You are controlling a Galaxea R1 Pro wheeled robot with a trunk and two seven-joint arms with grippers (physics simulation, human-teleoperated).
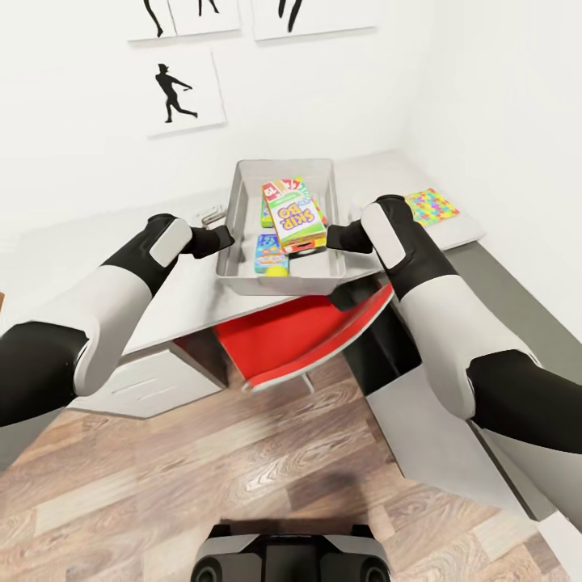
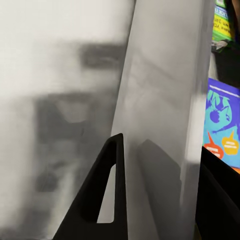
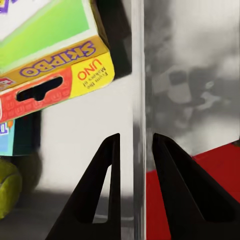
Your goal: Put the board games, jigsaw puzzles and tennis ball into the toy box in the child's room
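- Both arms grip the toy box point(image 1: 242, 182) by its long side walls, one per side; reads as a two-handed carry or reposition, so the load stays level.
- Right gripper point(image 3: 134, 150): jaws pressed onto the box's thin right wall, one finger inside, one outside.
- Left gripper point(image 2: 160, 165): straddles the left wall, one finger point(image 2: 107, 190) outside and one inside; wall sits between them, contact looks likely but blurry close-up, hard to confirm.
- Box sits over the desk point(image 1: 105, 242) front edge, near end overhanging the red chair point(image 1: 307, 339) below.
- Inside: Skip-Bo game point(image 1: 295, 214) on top, tilted on other game boxes; teal-blue game point(image 1: 269, 250) at near end; tennis ball point(image 1: 277, 272) against the near wall.
- One jigsaw puzzle point(image 1: 431, 204) outside, on the desk by its right-hand edge, well apart from the box — judged not yet packed.
- Room: side wall close on the right, chair crowds underneath; free desk to the box's left.
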